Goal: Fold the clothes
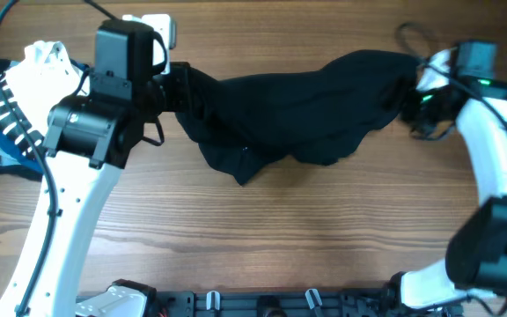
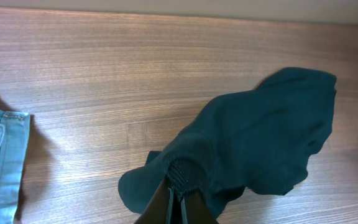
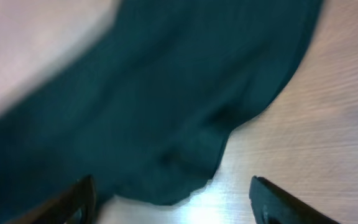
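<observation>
Within left gripper point(image 2: 180, 185) jaws, T-shirt point(image 2: 266, 137) edge; pinched

Shows a wooden table point(image 1: 262, 238) with a heap of spare clothing at its left edge: a white garment point(image 1: 42, 60) toward the far left corner, a navy white-striped garment point(image 1: 3, 110) touching it on the nearer side, and pale blue denim point(image 2: 5, 162) at the very edge. Carries a black rail point(image 1: 262, 304) with clips along the near edge.
</observation>
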Robot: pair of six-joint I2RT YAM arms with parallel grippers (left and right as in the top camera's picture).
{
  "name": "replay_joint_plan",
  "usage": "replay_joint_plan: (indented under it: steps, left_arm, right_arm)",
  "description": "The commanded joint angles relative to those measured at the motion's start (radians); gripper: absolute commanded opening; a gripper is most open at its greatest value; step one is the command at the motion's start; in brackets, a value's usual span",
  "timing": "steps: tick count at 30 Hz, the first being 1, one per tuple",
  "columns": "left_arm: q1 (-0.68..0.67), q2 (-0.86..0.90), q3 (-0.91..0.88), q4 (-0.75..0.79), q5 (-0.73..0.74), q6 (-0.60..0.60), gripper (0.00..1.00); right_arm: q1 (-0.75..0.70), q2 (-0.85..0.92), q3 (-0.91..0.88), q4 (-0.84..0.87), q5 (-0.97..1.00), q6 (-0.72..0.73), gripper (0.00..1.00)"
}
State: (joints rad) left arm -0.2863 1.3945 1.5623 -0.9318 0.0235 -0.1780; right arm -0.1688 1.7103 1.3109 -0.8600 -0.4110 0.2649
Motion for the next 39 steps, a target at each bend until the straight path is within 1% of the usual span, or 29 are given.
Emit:
replay_joint_plan:
  steps: [1,4,7,8,9,11,14,15,16,17,18,19,20,23,26,27,28,30,34,39]
  left_arm:
    - [-0.008,0.001,0.009,0.025,-0.015,0.017,0.04]
    - [-0.008,0.0,0.009,0.045,-0.015,0.017,0.04]
    - [-0.008,0.0,0.009,0.049,-0.014,0.017,0.04]
    - [-0.008,0.0,0.009,0.048,-0.014,0.017,0.04]
    - [-0.008,0.0,0.009,0.048,-0.014,0.017,0.04]
    - [-0.008,0.0,0.009,0.048,-0.014,0.017,0.04]
    - [-0.008,0.0,0.009,0.048,-0.014,0.017,0.04]
    - [-0.008,0.0,0.009,0.048,-0.014,0.017,0.05]
    - [-0.008,0.0,0.009,0.048,-0.014,0.017,0.05]
    - [-0.008,0.0,0.009,0.048,-0.014,0.017,0.05]
    - [-0.008,0.0,0.009,0.048,-0.014,0.017,0.05]
    - [-0.008,0.0,0.009,0.048,-0.014,0.017,0.06]
    - [-0.008,0.0,0.009,0.048,-0.015,0.017,0.06]
    - [-0.008,0.0,0.009,0.048,-0.031,0.017,0.06]
    - [-0.008,-0.005,0.009,0.048,-0.08,0.017,0.05]
    - [-0.008,-0.01,0.009,0.048,-0.109,0.018,0.05]
    - [-0.008,-0.015,0.009,0.048,-0.128,0.017,0.05]
    - [-0.008,-0.034,0.009,0.048,-0.158,0.018,0.04]
    - [-0.008,-0.077,0.009,0.053,-0.192,0.018,0.04]
    - [-0.008,-0.15,0.009,0.065,-0.201,0.018,0.04]
  right_arm:
    - [0.114,0.071,-0.044,-0.054,-0.027,-0.111,0.75]
    - [0.185,0.106,-0.082,-0.039,-0.027,-0.101,0.7]
    - [0.242,0.149,-0.113,-0.004,-0.027,-0.04,0.65]
    - [0.258,0.164,-0.126,0.015,-0.027,-0.023,0.65]
    - [0.273,0.177,-0.138,0.038,-0.028,-0.017,0.7]
    - [0.297,0.207,-0.15,0.064,-0.031,-0.018,0.73]
    - [0.325,0.253,-0.151,0.098,-0.031,0.0,0.73]
    - [0.329,0.267,-0.151,0.109,-0.032,0.002,0.72]
    - [0.33,0.277,-0.151,0.116,-0.041,0.008,0.63]
    - [0.329,0.278,-0.151,0.116,-0.043,0.008,0.58]
    - [0.329,0.277,-0.151,0.114,-0.042,0.0,0.45]
    - [0.327,0.27,-0.15,0.11,-0.042,-0.009,0.29]
    - [0.323,0.261,-0.15,0.107,-0.042,-0.023,0.18]
    - [0.305,0.207,-0.145,0.076,-0.028,-0.031,0.04]
    - [0.263,0.11,-0.113,0.009,-0.005,-0.049,0.04]
    - [0.217,0.021,-0.081,-0.035,0.0,-0.06,0.04]
    - [0.188,-0.025,-0.062,-0.053,0.002,-0.06,0.04]
    - [0.083,-0.161,0.01,-0.097,0.004,-0.045,0.04]
    - [-0.067,-0.317,0.097,-0.113,0.003,0.032,0.04]
    - [-0.211,-0.475,0.219,-0.13,-0.008,0.037,0.04]
